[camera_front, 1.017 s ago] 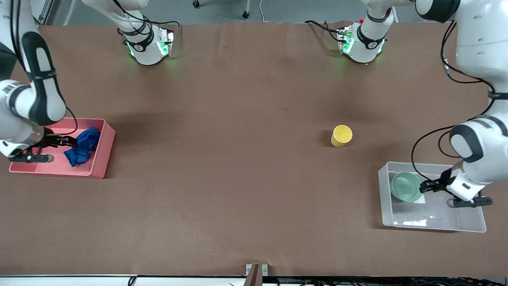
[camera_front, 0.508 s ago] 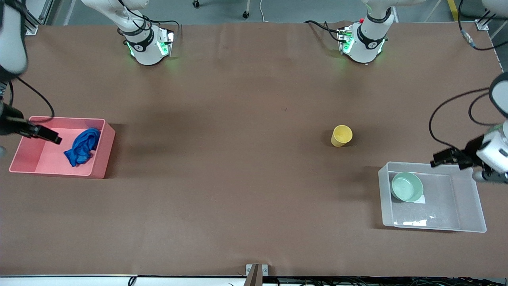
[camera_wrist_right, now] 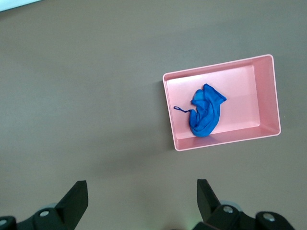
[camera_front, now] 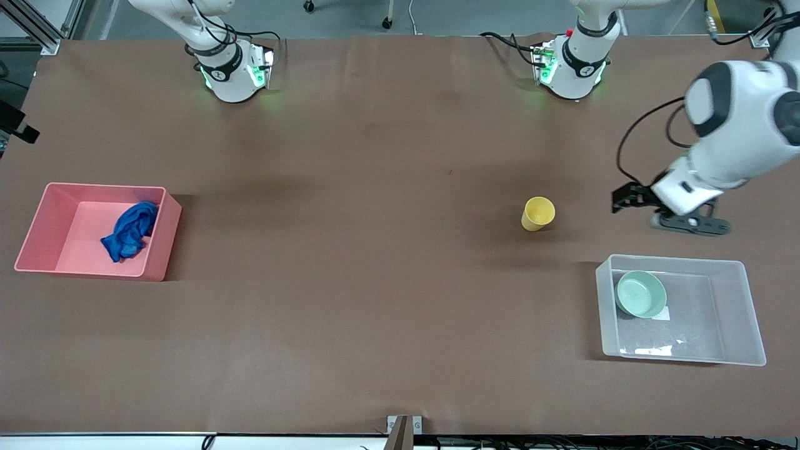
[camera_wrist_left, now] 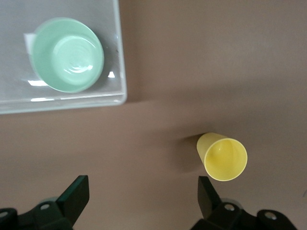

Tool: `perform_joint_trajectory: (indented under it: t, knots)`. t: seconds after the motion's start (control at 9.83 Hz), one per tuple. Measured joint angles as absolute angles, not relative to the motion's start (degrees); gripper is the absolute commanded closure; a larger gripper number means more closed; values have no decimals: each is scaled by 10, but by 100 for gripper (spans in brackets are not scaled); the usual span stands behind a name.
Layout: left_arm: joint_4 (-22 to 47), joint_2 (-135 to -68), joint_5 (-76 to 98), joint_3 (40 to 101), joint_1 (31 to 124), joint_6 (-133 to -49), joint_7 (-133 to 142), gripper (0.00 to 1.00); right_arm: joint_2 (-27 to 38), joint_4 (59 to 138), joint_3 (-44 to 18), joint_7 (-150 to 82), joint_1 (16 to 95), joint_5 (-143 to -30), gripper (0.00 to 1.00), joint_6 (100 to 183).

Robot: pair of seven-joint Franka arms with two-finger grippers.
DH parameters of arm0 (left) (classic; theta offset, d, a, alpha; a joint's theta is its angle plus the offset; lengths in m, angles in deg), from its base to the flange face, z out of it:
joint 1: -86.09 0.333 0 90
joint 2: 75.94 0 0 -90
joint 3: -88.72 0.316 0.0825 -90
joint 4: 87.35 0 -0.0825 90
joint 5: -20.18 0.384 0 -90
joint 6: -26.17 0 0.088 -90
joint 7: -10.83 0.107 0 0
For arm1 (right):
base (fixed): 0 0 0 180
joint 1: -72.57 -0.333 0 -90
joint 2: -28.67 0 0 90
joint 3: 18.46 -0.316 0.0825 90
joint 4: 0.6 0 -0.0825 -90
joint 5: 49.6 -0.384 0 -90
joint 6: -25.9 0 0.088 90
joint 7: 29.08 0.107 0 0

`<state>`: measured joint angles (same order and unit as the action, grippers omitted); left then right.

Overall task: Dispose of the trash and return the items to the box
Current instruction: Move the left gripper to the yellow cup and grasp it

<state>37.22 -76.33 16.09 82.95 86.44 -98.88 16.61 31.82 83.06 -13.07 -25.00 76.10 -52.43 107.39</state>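
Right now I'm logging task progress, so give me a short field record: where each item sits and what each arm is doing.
trash: blue wad lying in the pink bin
bowl: mint-green bowl inside the clear box
cup: yellow cup on the table, outside the box
left gripper: left gripper open, empty, over the table beside the cup
right gripper: right gripper open, empty, high above the table
remaining: cup into box

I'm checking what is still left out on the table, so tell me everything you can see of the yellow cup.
The yellow cup is a small, plain cup of what looks like smooth plastic, slightly tapered, wider at the open rim. It stands upright and empty on the brown table, alone, with nothing touching it. It is farther from the front camera than the clear box holding the green bowl. The open left gripper hangs above the table beside it.
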Motion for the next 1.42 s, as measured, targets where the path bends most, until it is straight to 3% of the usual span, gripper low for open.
perform_joint_trajectory:
  t: [0.2, 0.41, 0.51, 0.61, 0.71, 0.81, 1.42]
  knots:
    - [474, -765, 161, 789, 862, -1120, 135, 0, 310, 822, -134, -251, 761, -517, 0, 1074]
    - [531, -791, 161, 757, 860, -1203, 128, 8, 305, 822, -136, -253, 761, -516, 0, 1074]
    - [536, -813, 161, 748, 859, -1225, 128, 30, 303, 822, -136, -255, 761, -516, 0, 1074]
    - [536, -837, 161, 743, 858, -1243, 128, 61, 303, 822, -137, -257, 761, -516, 0, 1074]
    - [536, -859, 161, 741, 858, -1262, 128, 86, 302, 823, -138, -259, 761, -516, 0, 1074]
    - [535, -875, 161, 740, 856, -1276, 128, 97, 301, 824, -139, -263, 761, -511, 0, 1074]
    - [519, -872, 162, 739, 856, -1285, 130, 100, 296, 827, -142, -287, 761, -489, 0, 1091]
